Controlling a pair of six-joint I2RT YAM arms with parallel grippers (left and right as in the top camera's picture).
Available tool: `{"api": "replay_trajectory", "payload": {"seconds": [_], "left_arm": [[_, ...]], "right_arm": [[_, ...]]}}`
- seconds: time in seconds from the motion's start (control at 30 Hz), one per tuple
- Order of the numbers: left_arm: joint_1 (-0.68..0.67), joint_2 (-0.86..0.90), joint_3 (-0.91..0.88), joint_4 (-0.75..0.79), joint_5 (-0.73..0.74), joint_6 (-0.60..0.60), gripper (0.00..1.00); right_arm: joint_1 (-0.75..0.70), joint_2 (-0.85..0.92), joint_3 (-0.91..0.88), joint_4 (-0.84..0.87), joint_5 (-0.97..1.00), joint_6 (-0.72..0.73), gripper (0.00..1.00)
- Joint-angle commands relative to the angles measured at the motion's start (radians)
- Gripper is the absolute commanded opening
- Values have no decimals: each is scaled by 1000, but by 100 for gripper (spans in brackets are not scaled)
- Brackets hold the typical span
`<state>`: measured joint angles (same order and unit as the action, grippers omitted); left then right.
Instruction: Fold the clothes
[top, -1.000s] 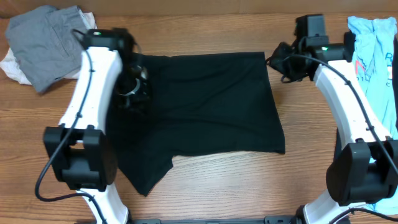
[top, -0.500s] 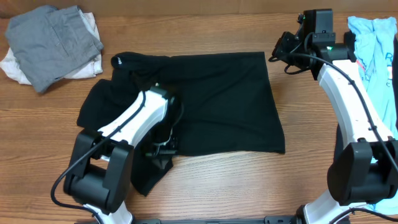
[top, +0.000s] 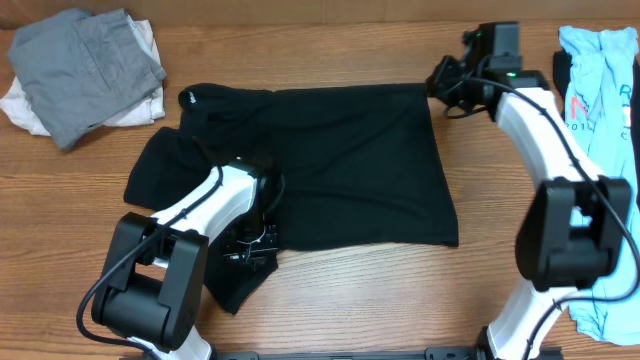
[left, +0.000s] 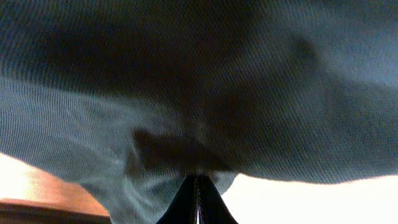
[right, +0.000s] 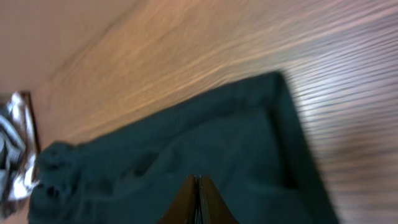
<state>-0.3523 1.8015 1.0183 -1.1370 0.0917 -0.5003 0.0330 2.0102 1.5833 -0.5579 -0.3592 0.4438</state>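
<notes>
1. Counter layout. The black T-shirt (top: 350, 170) lies spread across the middle of the wooden counter (top: 350, 310), with its tagged collar toward the far left and a loose flap hanging toward the near edge at lower left. A grey garment (top: 85, 55) sits on a white garment (top: 20, 105) in the far left corner, well apart from the T-shirt. A light-blue shirt (top: 600, 90) with red print lies along the right edge.

2. Left arm. The arm bends low over the near left part of the T-shirt. The left end effector (top: 250, 245) is down on the fabric there. In the left wrist view the left end effector (left: 198, 185) is clenched, its two tips pressed together. The black T-shirt (left: 217, 81) fills nearly the whole view and puckers into a crease right at the tips (no cloth is gripped).

3. Right arm. The arm reaches to the far right corner of the T-shirt, and the right end effector (top: 440, 82) sits just beside that corner. In the right wrist view the right end effector (right: 199, 185) is clenched, with nothing visible between its tips. The black T-shirt (right: 186, 149) and its squared corner lie beyond the tips. Whether the tips touch the cloth cannot be told. Bare counter (right: 348, 93) shows to the right.
</notes>
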Motion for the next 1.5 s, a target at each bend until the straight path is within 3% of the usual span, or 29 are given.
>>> {"api": "replay_trajectory", "payload": {"seconds": [0.0, 0.33, 0.53, 1.2, 1.47], "left_arm": [[6, -23, -53, 31, -8, -25, 4], [5, -23, -203, 149, 165, -24, 4], [5, -23, -282, 155, 177, -32, 4], [-2, -32, -332, 61, 194, -24, 4], [-108, -261, -331, 53, 196, -31, 4]], "right_arm": [[35, 63, 19, 36, -95, -6, 4], [61, 163, 19, 86, -67, -6, 4], [49, 227, 19, 83, 11, 1, 4], [-130, 285, 19, -198, 196, 47, 4], [-130, 194, 19, -303, 282, 100, 4]]}}
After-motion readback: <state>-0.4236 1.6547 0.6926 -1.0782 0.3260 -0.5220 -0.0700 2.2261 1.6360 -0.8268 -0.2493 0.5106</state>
